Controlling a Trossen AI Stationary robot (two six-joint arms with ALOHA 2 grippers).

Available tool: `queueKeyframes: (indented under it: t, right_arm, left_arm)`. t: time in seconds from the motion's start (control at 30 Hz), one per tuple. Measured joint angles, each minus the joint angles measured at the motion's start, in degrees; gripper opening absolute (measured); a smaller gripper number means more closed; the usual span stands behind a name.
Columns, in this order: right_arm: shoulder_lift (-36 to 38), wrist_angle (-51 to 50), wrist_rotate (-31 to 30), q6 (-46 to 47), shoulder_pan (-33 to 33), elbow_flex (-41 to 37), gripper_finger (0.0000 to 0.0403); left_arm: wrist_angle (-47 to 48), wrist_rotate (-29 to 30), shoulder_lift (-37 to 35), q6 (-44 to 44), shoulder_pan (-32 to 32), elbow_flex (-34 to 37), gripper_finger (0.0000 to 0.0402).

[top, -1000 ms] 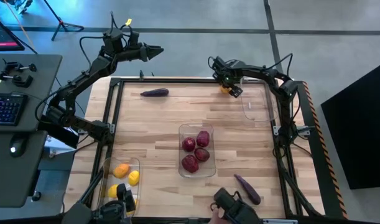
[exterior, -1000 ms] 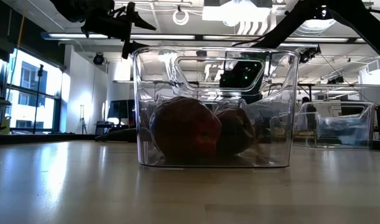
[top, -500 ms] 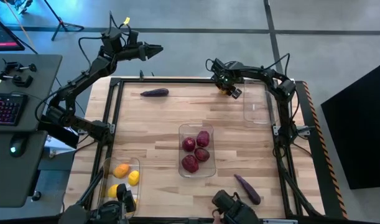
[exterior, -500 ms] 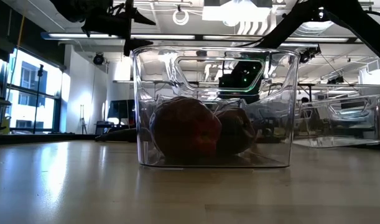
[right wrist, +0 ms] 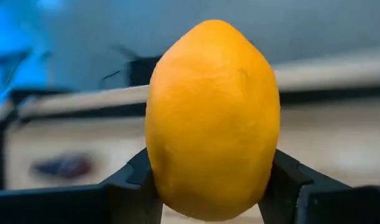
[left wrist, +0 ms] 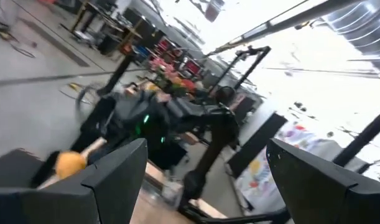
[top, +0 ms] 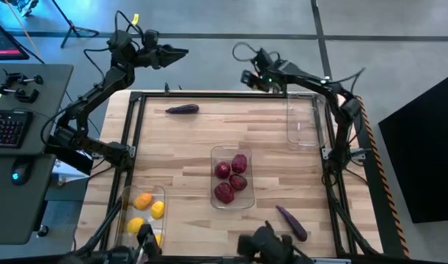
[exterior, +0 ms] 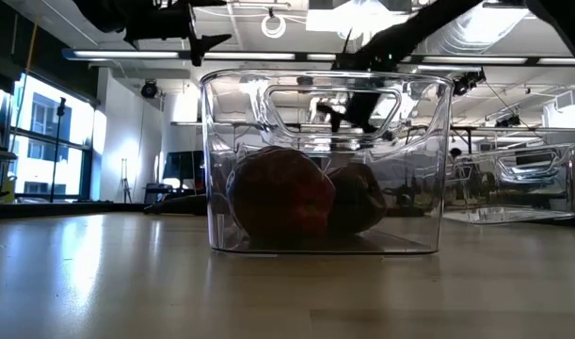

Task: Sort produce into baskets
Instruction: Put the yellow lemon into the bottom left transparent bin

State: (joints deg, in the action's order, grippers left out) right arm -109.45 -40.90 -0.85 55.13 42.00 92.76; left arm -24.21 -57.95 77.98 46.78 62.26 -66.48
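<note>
Your right gripper point(right wrist: 211, 186) is clamped on an orange lemon-shaped fruit point(right wrist: 212, 118), one dark finger pressed to each side of it. In the high view, that right arm reaches from its base at the table's right edge up and across to the far edge, with the gripper point(top: 247, 78) raised just past the rim.

Your left arm stretches from its base on the table's left side to the far left corner (also beyond the edge). Its left gripper point(top: 181, 52) points toward the right arm, and the fingers point(left wrist: 118, 168) stand wide apart with nothing between them.
</note>
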Motion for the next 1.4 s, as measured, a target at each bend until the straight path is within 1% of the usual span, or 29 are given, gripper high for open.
queueKeyframes:
  t: [0.07, 0.2, 0.23, 0.33, 0.4, 0.47, 0.63, 0.7, 0.77, 0.9, 0.97, 1.13, 1.3, 1.33, 1.4]
  right_arm:
    - [1.67, 0.02, 1.29, -8.17, -1.69, 1.99, 0.0171]
    - [3.04, 0.21, 7.81, -20.38, -7.09, 3.96, 0.0172]
    - [3.04, 0.49, 9.54, -22.65, -8.66, 3.99, 0.0174]
    - [2.85, 1.07, 14.49, -28.15, -14.37, 3.95, 0.0178]
    - [2.58, 2.84, 16.02, -31.88, -18.79, 3.93, 0.0179]
    - [2.50, 5.09, 16.47, -35.31, -23.00, 3.91, 0.0179]
    - [1.99, 14.98, 17.13, -40.00, -32.54, 3.91, 0.0180]
    - [0.82, 19.67, 17.05, -40.11, -35.41, 3.93, 0.0180]
    - [-1.46, 24.93, 17.00, -38.41, -37.99, 3.93, 0.0181]
    - [-7.10, 36.77, 18.05, -31.90, -42.11, 3.93, 0.0181]
    - [-9.51, 43.01, 18.52, -28.34, -43.86, 3.93, 0.0181]
    - [-14.81, 53.07, 18.21, -24.77, -47.26, 3.93, 0.0181]
    - [-19.64, 61.77, 18.31, -20.61, -49.87, 3.93, 0.0181]
    - [-20.53, 64.00, 17.70, -19.93, -50.35, 3.99, 0.0181]
    - [-22.50, 65.07, 15.71, -19.36, -51.26, 6.06, 0.0181]
  left_arm:
    - [-0.02, 0.02, -0.77, 2.36, -1.05, 0.00, 0.0315]
    - [0.61, 1.36, -3.23, 5.65, -6.13, 0.05, 0.0315]
    - [0.84, 2.70, -4.25, 5.67, -8.06, 0.06, 0.0315]
    - [2.26, 9.60, -7.76, 4.95, -14.92, 0.04, 0.0315]
    - [4.88, 15.22, -10.30, 3.06, -20.21, 0.04, 0.0315]
    - [8.80, 22.11, -13.07, 0.96, -25.80, 0.04, 0.0315]
    - [18.66, 45.51, -20.85, -2.48, -39.26, 0.04, 0.0315]
    - [21.23, 53.20, -23.57, -3.35, -43.46, 0.04, 0.0315]
    - [23.18, 59.57, -26.04, -4.18, -47.23, 0.04, 0.0315]
    - [26.36, 69.18, -29.48, -6.63, -52.05, 0.02, 0.0315]
    - [28.58, 71.85, -30.39, -7.24, -53.13, 0.02, 0.0315]
    - [34.25, 73.52, -32.05, -7.15, -53.55, 0.04, 0.0315]
    - [38.56, 71.58, -32.28, -6.96, -53.53, 0.02, 0.0315]
    - [39.42, 70.91, -32.26, -6.99, -53.53, 0.02, 0.0315]
    - [40.81, 69.43, -32.26, -6.95, -53.53, 0.02, 0.0315]
